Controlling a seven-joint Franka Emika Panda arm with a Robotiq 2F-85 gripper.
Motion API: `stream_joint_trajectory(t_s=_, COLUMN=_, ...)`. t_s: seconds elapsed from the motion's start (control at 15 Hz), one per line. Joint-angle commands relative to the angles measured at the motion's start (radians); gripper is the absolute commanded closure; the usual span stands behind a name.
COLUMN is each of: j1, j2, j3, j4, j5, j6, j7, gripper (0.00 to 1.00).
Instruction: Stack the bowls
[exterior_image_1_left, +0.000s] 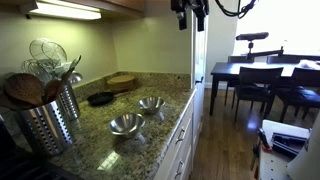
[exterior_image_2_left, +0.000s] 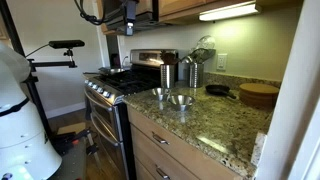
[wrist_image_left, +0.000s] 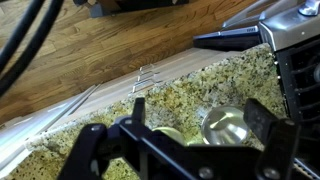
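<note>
Two small shiny steel bowls stand side by side, apart, on the granite counter in both exterior views: one (exterior_image_1_left: 126, 124) (exterior_image_2_left: 181, 100) and one (exterior_image_1_left: 151, 103) (exterior_image_2_left: 161, 94). My gripper (exterior_image_1_left: 190, 12) (exterior_image_2_left: 130, 20) hangs high above the counter, far from them. In the wrist view the gripper (wrist_image_left: 198, 115) is open and empty. Far below between its fingers I see one bowl (wrist_image_left: 228, 125) whole and the second bowl (wrist_image_left: 166, 133) partly hidden behind the gripper body.
A flat black dish (exterior_image_1_left: 100, 98) (exterior_image_2_left: 217, 89) and a round wooden board (exterior_image_1_left: 120, 80) (exterior_image_2_left: 258, 93) lie behind the bowls. A perforated steel utensil holder (exterior_image_1_left: 50, 118) stands by the stove (exterior_image_2_left: 115, 85). The counter edge (exterior_image_1_left: 175, 125) drops to a wooden floor.
</note>
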Motion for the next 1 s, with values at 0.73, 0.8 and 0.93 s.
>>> stream_joint_trajectory(t_s=0.73, j1=-0.011, j2=0.014, j3=0.007, j4=-0.001, j5=0.012, j6=0.004, j7=-0.006, gripper=0.00)
stream_joint_trajectory(t_s=0.8, j1=-0.011, j2=0.019, j3=0.006, j4=-0.004, j5=0.014, j6=0.013, j7=-0.003, gripper=0.00)
stream_joint_trajectory(t_s=0.93, j1=-0.011, j2=0.051, j3=0.004, j4=-0.009, j5=0.028, j6=0.043, j7=0.000, gripper=0.00)
